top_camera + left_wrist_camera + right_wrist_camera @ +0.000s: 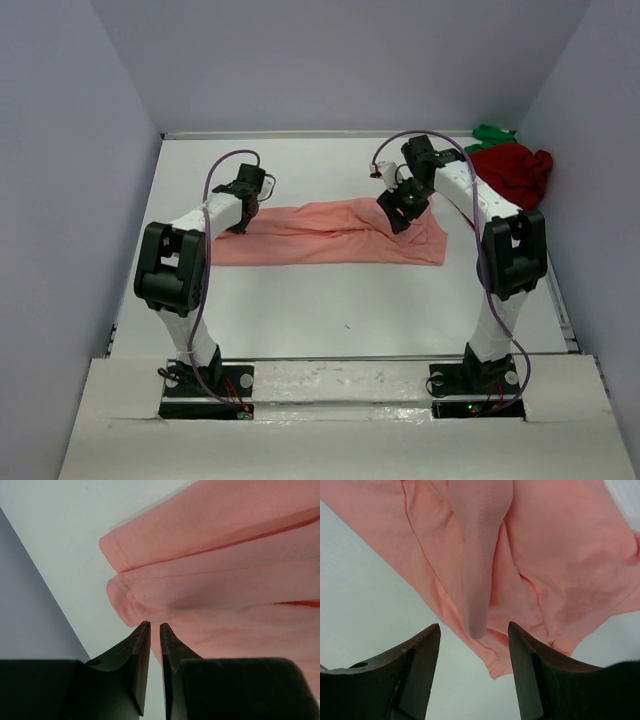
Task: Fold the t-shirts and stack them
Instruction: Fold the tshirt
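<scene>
Left gripper (pixel 152 626) fingers stand a thin slit apart, tips at the hem of the flat salmon-pink cloth t-shirt (pixel 320 238); whether they pinch it, I cannot tell. Right gripper (pixel 474 626) is half open, with a raised fold of that shirt between its fingers and clear of both. In the far right corner lie the crumpled dark red t-shirt (pixel 512 170) and the bright green t-shirt (pixel 490 133).

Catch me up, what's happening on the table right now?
Both arms are working the salmon-pink t-shirt, which lies as a long folded strip across the table. The left tool sits at its left end, jaws nearly together; whether they pinch cloth I cannot tell. The right tool stands open around a raised fold near the right end. A dark red t-shirt and a green crumple wait in the far right corner, unfolded.
</scene>
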You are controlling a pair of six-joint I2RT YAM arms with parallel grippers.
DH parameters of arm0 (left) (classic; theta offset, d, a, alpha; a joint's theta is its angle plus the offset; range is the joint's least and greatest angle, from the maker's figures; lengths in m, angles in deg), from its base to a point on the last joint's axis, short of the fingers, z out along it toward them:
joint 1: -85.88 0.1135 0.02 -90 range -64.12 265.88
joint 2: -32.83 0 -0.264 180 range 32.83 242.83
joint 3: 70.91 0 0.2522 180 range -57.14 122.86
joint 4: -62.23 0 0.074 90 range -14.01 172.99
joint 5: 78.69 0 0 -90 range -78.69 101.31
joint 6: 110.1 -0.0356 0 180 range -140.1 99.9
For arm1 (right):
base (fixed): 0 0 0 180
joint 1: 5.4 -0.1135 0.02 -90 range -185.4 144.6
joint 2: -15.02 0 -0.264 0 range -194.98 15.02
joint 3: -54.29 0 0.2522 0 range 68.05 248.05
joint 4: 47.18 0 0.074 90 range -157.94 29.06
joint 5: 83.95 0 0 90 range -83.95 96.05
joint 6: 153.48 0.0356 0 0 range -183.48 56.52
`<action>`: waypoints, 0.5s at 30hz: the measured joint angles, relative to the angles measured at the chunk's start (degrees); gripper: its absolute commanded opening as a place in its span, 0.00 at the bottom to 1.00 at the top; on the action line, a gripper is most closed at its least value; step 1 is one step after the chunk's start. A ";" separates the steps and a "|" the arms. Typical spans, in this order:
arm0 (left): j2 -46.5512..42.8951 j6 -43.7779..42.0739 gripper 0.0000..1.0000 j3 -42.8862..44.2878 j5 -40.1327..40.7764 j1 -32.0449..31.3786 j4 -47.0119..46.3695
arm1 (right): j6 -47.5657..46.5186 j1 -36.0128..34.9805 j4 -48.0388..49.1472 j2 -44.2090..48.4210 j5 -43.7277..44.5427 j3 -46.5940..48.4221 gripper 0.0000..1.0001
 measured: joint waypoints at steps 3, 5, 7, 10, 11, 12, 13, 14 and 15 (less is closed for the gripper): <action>0.00 0.00 0.26 0.00 -0.13 -0.22 0.00 | 0.09 0.00 -0.31 0.09 -1.11 -0.70 0.59; 0.00 0.00 0.26 0.00 -0.24 -0.28 0.00 | 0.11 0.00 -0.48 0.11 -1.66 -1.22 0.58; 0.00 0.00 0.26 0.00 -0.26 -0.31 0.00 | 0.13 0.00 -0.59 0.15 -2.21 -2.25 0.57; 0.00 0.00 0.26 0.00 -0.28 -0.31 0.00 | 0.15 0.00 -0.68 0.15 -2.58 -3.43 0.54; 0.00 0.00 0.26 0.00 -0.26 -0.37 0.00 | 0.13 0.00 -0.79 0.15 -2.71 -3.58 0.53; 0.00 0.00 0.26 0.00 -0.26 -0.42 0.02 | 0.09 0.00 -0.81 0.15 -2.97 -3.78 0.51; 0.00 0.00 0.26 0.00 -0.26 -0.44 0.02 | 0.11 0.00 -0.83 0.15 -3.15 -3.82 0.50; 0.00 0.00 0.26 0.00 -0.26 -0.50 0.02 | 0.11 0.00 -0.83 0.15 -3.26 -3.85 0.47; 0.00 0.00 0.26 0.00 -0.26 -0.55 0.02 | 0.09 0.00 -0.81 0.15 -3.50 -3.85 0.41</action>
